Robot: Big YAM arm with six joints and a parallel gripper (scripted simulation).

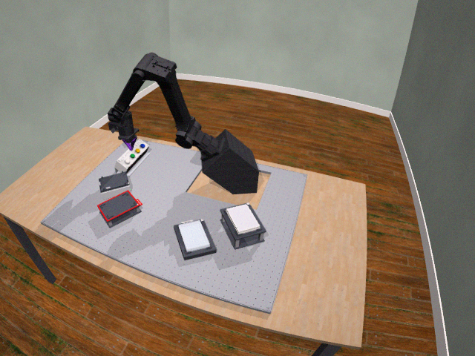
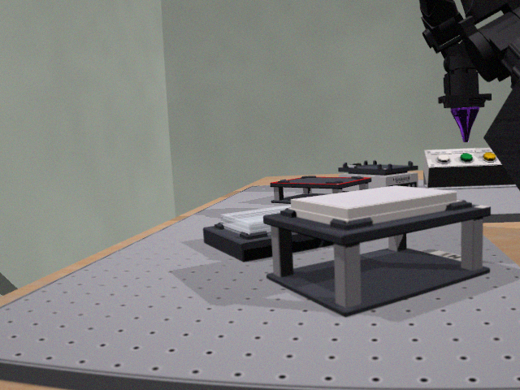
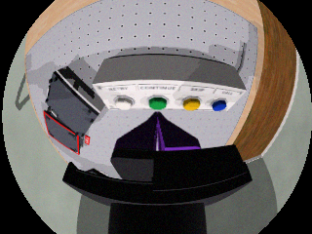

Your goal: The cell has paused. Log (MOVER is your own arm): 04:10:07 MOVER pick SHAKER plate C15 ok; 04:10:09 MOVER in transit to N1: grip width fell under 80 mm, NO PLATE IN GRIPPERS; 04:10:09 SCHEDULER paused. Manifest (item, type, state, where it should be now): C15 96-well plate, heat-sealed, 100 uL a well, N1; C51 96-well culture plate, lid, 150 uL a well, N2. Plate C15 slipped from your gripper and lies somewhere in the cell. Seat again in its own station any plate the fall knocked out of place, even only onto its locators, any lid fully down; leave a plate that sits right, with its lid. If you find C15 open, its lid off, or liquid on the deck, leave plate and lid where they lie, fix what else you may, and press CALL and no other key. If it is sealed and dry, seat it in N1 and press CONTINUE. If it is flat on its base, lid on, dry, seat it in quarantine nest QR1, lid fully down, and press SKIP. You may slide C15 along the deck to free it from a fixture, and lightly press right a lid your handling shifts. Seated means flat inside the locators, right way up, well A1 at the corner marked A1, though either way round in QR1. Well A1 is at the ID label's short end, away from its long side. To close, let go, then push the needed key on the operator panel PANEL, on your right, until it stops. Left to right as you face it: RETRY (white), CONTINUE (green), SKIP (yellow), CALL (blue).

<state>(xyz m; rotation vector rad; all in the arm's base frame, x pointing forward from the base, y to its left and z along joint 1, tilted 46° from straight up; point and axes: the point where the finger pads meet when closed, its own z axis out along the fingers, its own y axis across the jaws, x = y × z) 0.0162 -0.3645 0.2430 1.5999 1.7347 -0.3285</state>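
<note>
gripper [image 2: 465,135] pressed together, holding nothing, pointing down above the green key [image 2: 465,157] on the panel [image 1: 132,156]. white plate [image 2: 374,203] sits on the raised nest [image 2: 348,235], clear plate [image 1: 194,236] in the low nest [image 1: 179,248] beside it.

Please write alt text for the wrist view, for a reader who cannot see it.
The closed purple fingers point down at a white button box on a grey perforated deck, lined up with its green button. White, yellow and blue buttons share the row. To the left sit a dark tray and a red-edged stand.
</note>
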